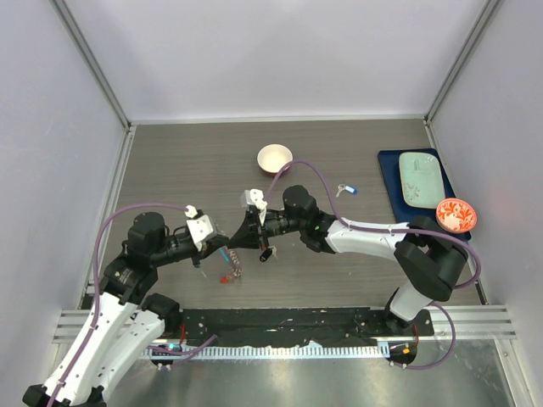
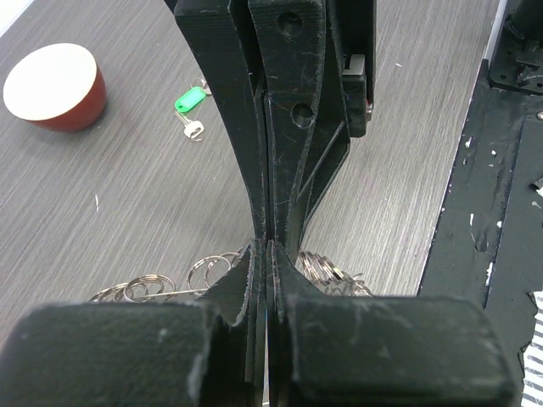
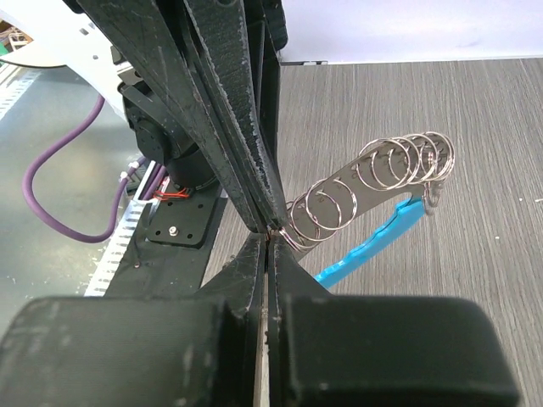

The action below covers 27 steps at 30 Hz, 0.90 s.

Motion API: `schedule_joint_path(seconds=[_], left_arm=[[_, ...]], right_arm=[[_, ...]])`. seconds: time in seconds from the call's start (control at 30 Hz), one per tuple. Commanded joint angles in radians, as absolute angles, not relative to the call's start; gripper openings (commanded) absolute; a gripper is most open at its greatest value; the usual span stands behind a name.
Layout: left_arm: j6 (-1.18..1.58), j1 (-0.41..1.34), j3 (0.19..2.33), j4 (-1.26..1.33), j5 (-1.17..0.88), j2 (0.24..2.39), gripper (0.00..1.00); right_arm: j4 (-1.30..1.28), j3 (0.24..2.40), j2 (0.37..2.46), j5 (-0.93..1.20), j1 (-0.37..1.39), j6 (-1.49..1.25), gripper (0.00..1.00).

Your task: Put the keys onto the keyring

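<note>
Both grippers meet at mid-table on the keyring, a flat metal strip strung with several small split rings and a curved bright-blue tag. My left gripper is shut on the strip, and rings show on both sides of its jaws. My right gripper is shut on the strip's middle, tip to tip with the left one. Keys hang below, with a red tag. A black-tagged key, a blue-tagged key and a green-tagged key lie loose on the table.
A small bowl, white inside and red outside, stands behind the grippers. At the right are a dark-blue tray with a pale-green plate and a red patterned bowl. A black strip runs along the near edge.
</note>
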<state>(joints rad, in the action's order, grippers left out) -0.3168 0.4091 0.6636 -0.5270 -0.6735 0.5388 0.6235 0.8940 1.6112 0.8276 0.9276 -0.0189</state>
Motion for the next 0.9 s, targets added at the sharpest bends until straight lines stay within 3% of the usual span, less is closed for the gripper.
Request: schedule_joint_path(seconds=[0.0,0.13,0.23,0.37,0.47,0.73,0.87], left_arm=[[-0.295,0.408,0.669,-0.457,-0.689,0.538,0.00],[-0.275,0.408,0.669,-0.451,-0.611,0.497,0.04],[-0.262,0.408,0.664,-0.449,-0.560,0.466,0.13],[-0.247,0.408,0.670,-0.474,-0.520,0.428,0.35],[-0.245,0.408,0.678,-0.494,-0.505,0.425,0.43],[-0.308,0.408,0.690,-0.564,-0.520,0.431,0.60],[-0.353,0.408,0.687,-0.592,-0.531,0.431,0.63]], right_arm=[[0.746,0.910,1.583,0.844,0.934,-0.041,0.01],[0.720,0.902,1.566,0.834,0.934,-0.015,0.01],[0.700,0.902,1.559,0.833,0.934,-0.005,0.01],[0.670,0.905,1.548,0.821,0.934,0.026,0.01],[0.640,0.907,1.546,0.810,0.934,0.049,0.01],[0.588,0.910,1.537,0.810,0.934,0.097,0.01],[0.531,0.910,1.522,0.808,0.933,0.138,0.01]])
